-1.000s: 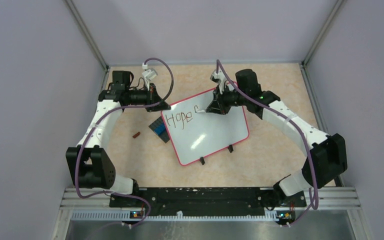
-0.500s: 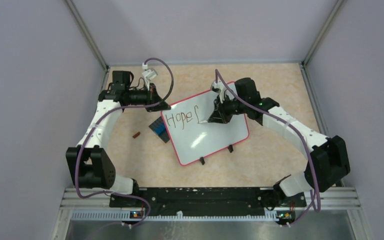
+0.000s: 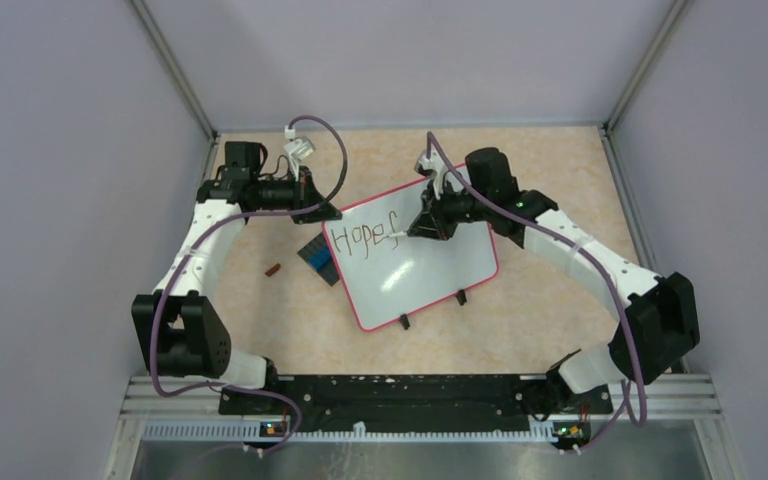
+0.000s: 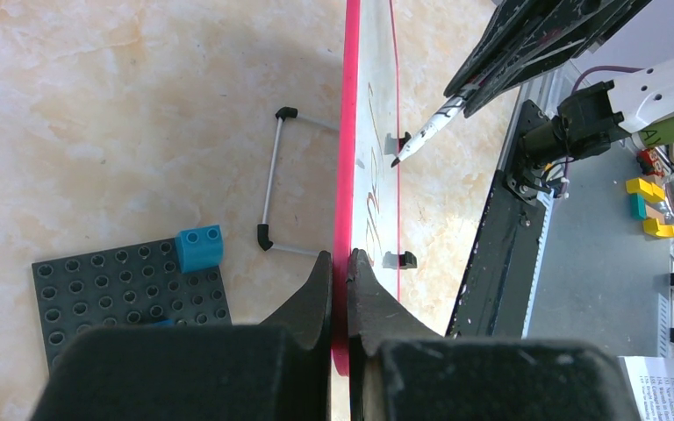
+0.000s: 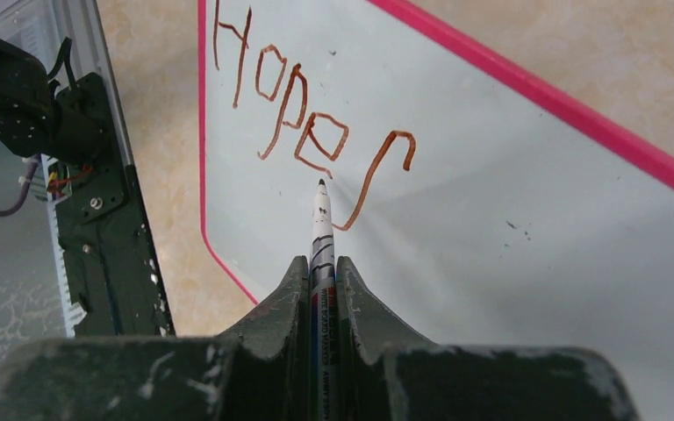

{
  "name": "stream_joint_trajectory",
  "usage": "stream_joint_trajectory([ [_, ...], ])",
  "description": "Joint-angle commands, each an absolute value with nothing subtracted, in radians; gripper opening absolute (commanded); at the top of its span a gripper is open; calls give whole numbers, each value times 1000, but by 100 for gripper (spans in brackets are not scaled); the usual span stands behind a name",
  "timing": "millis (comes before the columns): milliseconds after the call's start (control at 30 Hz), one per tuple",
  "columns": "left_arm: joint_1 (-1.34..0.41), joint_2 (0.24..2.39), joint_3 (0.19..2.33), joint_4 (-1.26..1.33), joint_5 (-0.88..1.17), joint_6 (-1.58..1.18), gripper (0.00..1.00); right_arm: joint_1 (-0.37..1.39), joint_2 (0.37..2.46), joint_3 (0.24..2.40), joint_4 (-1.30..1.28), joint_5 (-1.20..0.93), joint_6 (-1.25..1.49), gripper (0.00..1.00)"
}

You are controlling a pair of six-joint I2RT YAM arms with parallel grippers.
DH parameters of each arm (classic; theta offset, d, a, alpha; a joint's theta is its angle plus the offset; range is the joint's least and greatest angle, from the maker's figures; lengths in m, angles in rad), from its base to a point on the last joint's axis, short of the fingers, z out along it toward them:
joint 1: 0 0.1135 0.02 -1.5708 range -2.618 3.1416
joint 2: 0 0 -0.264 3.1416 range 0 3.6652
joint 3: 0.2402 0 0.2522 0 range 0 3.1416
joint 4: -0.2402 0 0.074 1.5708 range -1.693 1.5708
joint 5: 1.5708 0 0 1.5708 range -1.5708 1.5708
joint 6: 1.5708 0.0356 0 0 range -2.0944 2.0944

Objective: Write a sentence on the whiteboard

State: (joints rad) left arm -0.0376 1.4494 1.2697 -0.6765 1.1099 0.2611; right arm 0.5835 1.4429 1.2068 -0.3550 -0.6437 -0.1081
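**Fig.** Writing in progress, top + wrist views.

**Layout.** Board (image 3: 430, 275) sits mid-table between both arms, propped on a wire stand (image 4: 268, 184). Its written line runs from the L gripper (image 3: 325, 212) toward the R gripper (image 3: 415, 232), slanting away from the bases. Text (image 5: 316, 114) so far reads "Hope" plus an f stem with no crossbar, all in the board's upper-left part. The rest of the face is blank.

**Key relation.** R arm is the nearer one to the stroke point. Marker (image 5: 320, 228) lies along the gripper axis, with its tip just left of the f stem, between the "e" and the stem. Tip looks at or just off the face; contact can't be told. Next stroke is prob. the crossbar, i.e. a short pass across the stem along the written line.

**Grippers.**
- R: jaws clenched on the marker barrel, tip protruding fwd.
- L: jaws pinched on the board's red rim at the corner nearest "H", steadying it. It touches nothing else.
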Motion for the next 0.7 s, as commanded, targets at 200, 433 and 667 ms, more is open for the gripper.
stream_joint_trajectory([
  [200, -44, 1442, 1251, -673, 1034, 292, 0, 568, 1459, 1281, -304, -600, -103, 0],
  [433, -44, 1448, 1250, -674, 1031, 291, 0, 547, 1474, 1285, -316, -574, -119, 0],
  [667, -44, 1450, 1251, -670, 1032, 287, 0, 491, 1443, 1267, -344, -586, -142, 0],
])
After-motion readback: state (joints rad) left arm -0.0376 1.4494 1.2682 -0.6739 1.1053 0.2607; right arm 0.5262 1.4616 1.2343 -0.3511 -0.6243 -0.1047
